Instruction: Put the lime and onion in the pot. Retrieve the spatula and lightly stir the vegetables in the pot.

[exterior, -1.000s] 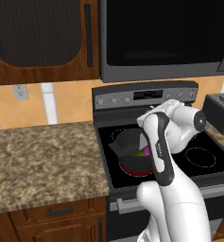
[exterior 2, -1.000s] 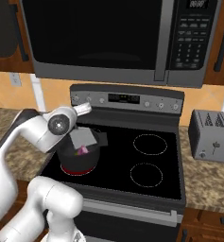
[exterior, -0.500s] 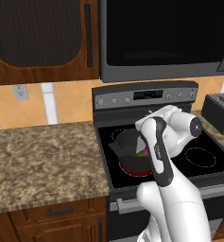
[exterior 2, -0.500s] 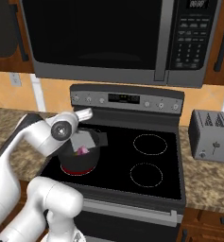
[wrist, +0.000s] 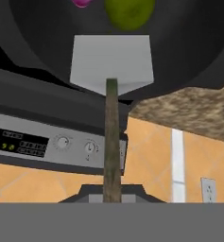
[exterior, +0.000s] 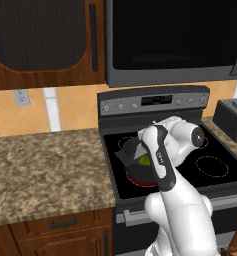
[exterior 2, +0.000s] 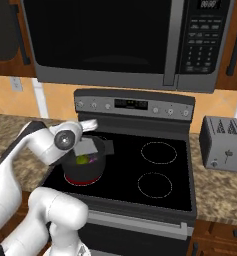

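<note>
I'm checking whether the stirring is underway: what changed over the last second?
The arm swung a little, carrying the spatula blade across the pot; the lime now shows beside the blade. The gripper kept hold of the handle throughout. Pot, stove and toaster stayed put.

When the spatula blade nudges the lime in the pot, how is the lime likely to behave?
The lime looks round and smooth, so it will probably roll rather than slide. It lies beside the onion, so it may bump that. The pot wall should keep both in. The spatula blade is flat and looks stiff, so it would likely push without bending.
</note>
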